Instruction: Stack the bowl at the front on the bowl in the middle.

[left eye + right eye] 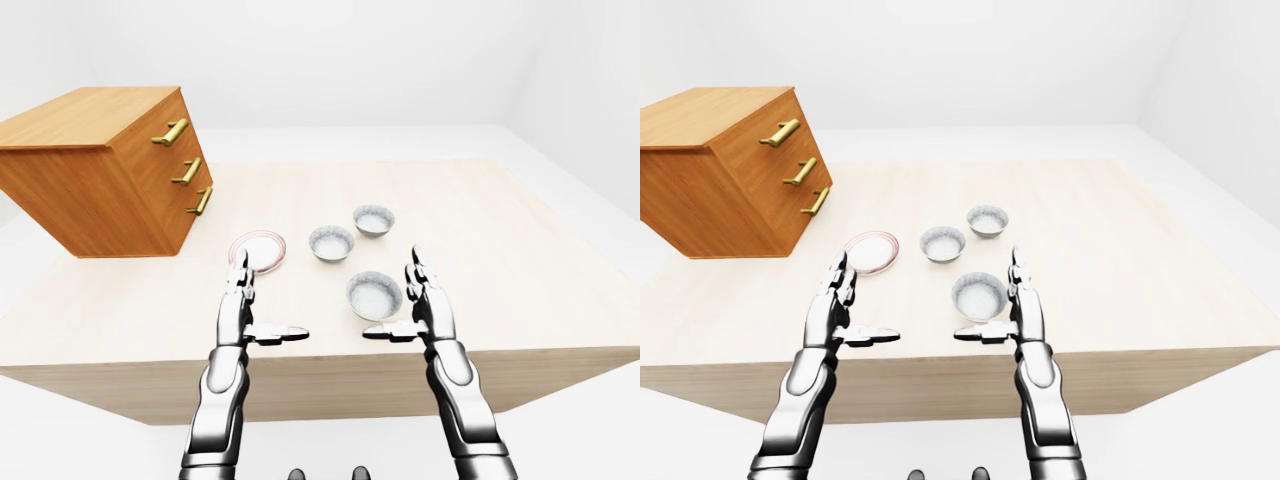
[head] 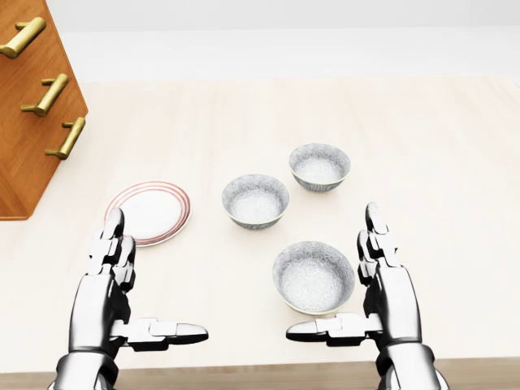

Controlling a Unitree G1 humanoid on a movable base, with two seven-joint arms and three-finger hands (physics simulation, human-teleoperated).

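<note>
place: bare simulated room | evidence: blank white walls, pale wooden table (image 2: 422, 122), wooden drawer chest (image 1: 100, 170)

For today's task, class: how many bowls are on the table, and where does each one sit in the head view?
3. The nearest bowl sits lowest, beside the right hand. The middle bowl is up and left of it. The farthest bowl is uppermost, right of the middle one. None looks hidden.

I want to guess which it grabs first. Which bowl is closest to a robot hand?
The bottom bowl in the head view, right beside the open right robot hand. The middle bowl and top bowl sit farther up the table.
</note>
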